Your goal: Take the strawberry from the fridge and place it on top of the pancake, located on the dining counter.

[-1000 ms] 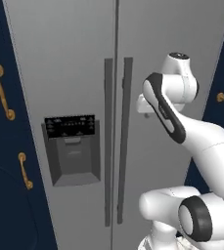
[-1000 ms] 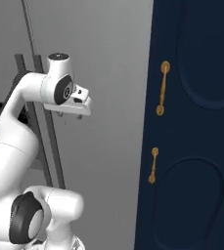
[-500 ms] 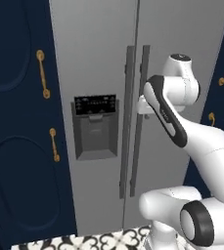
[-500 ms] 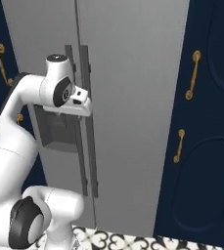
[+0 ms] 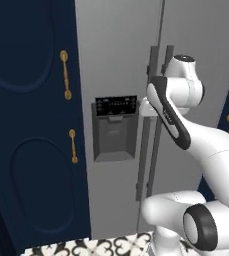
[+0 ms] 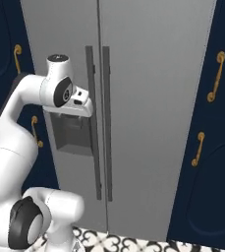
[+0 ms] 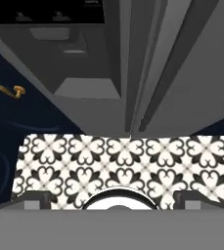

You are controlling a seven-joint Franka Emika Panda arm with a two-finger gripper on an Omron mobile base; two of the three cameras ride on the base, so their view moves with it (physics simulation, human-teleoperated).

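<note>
Navy cabinets [image 6: 202,147] flank the tall grey side-by-side fridge [image 6: 148,74], doors closed ahead of the spread, empty gripper [image 6: 82,103]; every task step remains.

A home kitchen: grey side-by-side fridge [image 6: 148,98], navy cabinets [image 5: 31,125] with gold handles, patterned tile floor [image 7: 118,166].

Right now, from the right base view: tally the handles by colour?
Gold handles: 4 (2 on each side)
Grey bar handles: 2
Total: 6
</note>
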